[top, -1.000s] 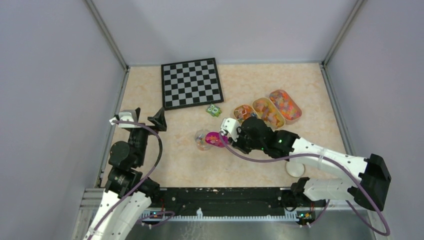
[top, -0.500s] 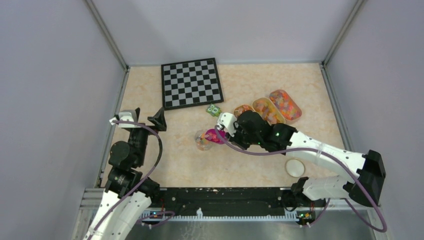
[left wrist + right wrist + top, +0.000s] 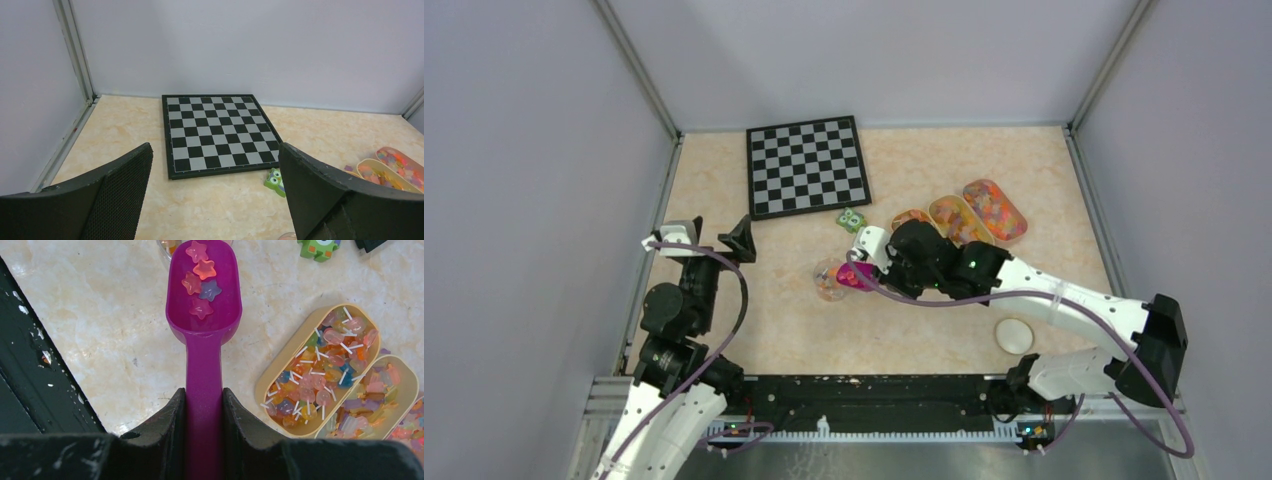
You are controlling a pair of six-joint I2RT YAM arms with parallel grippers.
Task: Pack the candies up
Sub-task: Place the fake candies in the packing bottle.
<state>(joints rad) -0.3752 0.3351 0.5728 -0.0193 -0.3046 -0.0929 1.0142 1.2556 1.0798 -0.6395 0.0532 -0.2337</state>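
Right now the right gripper (image 3: 204,405) is clamped on the handle of the magenta scoop (image 3: 204,305), one finger pressed to each side. The scoop bowl holds 5 star-shaped candies (image 3: 200,282), red/orange plus 1 bluish. The scoop tip sits over the rim of a small clear cup (image 3: 826,280) near the table's centre, w/ more coloured pcs inside. To the right of the scoop are 3 tan oval trays (image 3: 259,391) side by side, packed w/ mixed candies, some w/ white sticks. A green block w/ eyes (image 3: 852,220) lies between the trays and the chessboard (image 3: 807,166), just off the board's near-right corner. A white round lid (image 3: 1014,334) lies near the right arm's base, well apart from the cup. The left gripper (image 3: 215,150) is spread wide, nothing in it, held off the table at the left side and facing the chessboard.
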